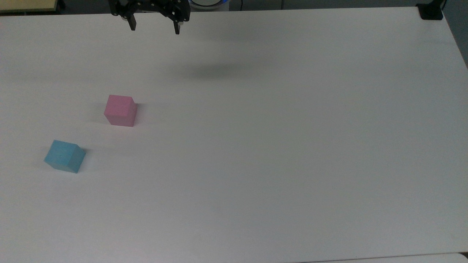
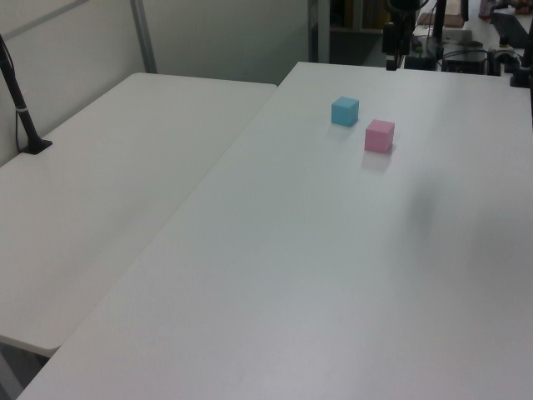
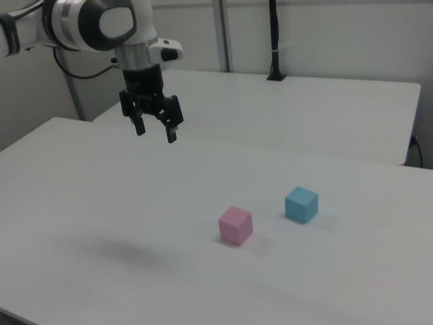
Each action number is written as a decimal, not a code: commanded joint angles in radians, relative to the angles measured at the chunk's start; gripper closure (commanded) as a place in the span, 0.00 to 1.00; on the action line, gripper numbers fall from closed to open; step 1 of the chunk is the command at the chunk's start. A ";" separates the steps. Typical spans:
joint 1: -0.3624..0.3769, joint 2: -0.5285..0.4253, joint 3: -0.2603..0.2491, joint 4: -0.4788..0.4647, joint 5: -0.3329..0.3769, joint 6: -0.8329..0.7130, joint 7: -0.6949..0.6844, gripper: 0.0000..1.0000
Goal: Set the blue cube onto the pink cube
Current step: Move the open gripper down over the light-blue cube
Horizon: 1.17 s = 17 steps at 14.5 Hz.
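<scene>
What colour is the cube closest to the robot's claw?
Pink. The pink cube sits nearer the gripper than the blue cube; the right view shows it best.

Robot arm: white, rounded link housings joined by a silver-grey ring band and a dark grey circular joint cap. A black cable runs beside the link at 9 o'clock of the wrist in the right view. Wrist: grey cylindrical flange carrying a small white block. Gripper: black angular body with small pale screw heads, ending in two short black fingers set apart, root pale on one.
</scene>
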State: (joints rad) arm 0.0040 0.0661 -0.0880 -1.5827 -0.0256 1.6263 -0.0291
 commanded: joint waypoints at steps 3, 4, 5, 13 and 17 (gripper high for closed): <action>0.002 -0.011 -0.007 -0.016 -0.016 0.006 -0.005 0.00; 0.002 -0.011 -0.009 -0.016 -0.016 0.006 -0.003 0.00; 0.002 -0.009 -0.007 -0.016 -0.014 0.016 -0.003 0.00; -0.018 0.093 -0.070 0.006 -0.004 0.182 -0.096 0.00; -0.070 0.226 -0.125 0.027 -0.004 0.384 -0.172 0.00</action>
State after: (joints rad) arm -0.0413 0.2011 -0.1767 -1.5809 -0.0256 1.9010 -0.1488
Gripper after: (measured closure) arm 0.000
